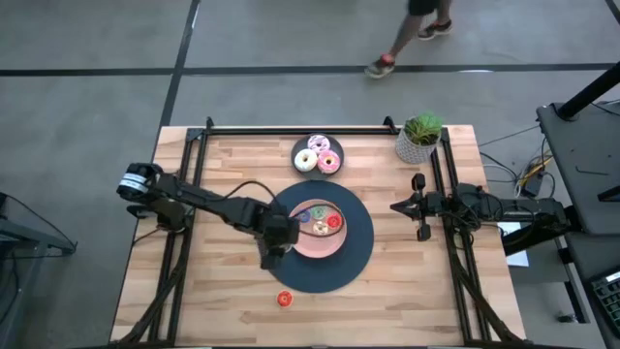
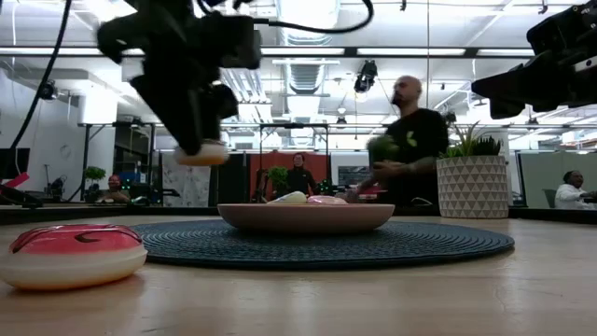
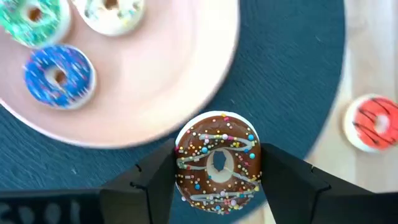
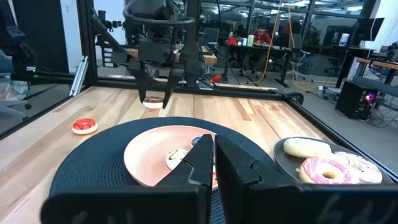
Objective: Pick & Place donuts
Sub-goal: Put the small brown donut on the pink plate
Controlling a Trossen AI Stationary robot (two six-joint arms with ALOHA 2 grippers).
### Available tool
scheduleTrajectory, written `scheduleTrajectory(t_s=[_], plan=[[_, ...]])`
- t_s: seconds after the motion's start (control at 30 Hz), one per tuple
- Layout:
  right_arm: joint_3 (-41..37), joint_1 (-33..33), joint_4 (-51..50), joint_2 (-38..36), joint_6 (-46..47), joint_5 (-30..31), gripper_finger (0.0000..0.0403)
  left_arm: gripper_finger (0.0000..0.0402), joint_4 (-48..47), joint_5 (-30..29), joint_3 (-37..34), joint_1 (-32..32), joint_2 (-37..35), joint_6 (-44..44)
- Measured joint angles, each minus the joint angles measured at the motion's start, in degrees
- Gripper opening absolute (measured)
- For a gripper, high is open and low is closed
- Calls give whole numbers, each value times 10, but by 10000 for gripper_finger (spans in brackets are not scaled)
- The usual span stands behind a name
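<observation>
- My left gripper [image 3: 217, 180] is clamped on the brown donut [image 3: 217, 163], lifted over the mat [image 3: 292, 68].
- I'd carry it over the pink plate [image 3: 174, 74], lower, then release onto bare space.
- Right gripper [image 4: 214, 152] waits at the table's right side, fingers probably closed.

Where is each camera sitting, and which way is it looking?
High view: above the table, looking straight down; both arms show.
Low view: at tabletop height, looking across the pink plate; arms hang from above.
Left wrist view: on the left arm, looking down past the left hand gripping the brown donut.
Right wrist view: on the right arm, looking across the table past the right hand.
All four show the pink plate.
</observation>
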Motion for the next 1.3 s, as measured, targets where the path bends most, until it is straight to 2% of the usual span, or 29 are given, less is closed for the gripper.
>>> scheduleTrajectory(t_s=[0.37,0.67,1.3], plan=[[0,0,0,1,0,0,8,188,-1,-1,61,60,78,29],[0,0,0,1,0,0,8,188,18,3,97,71,128,29],[0,0,0,1,0,0,8,188,69,18,94,81,139,27]])
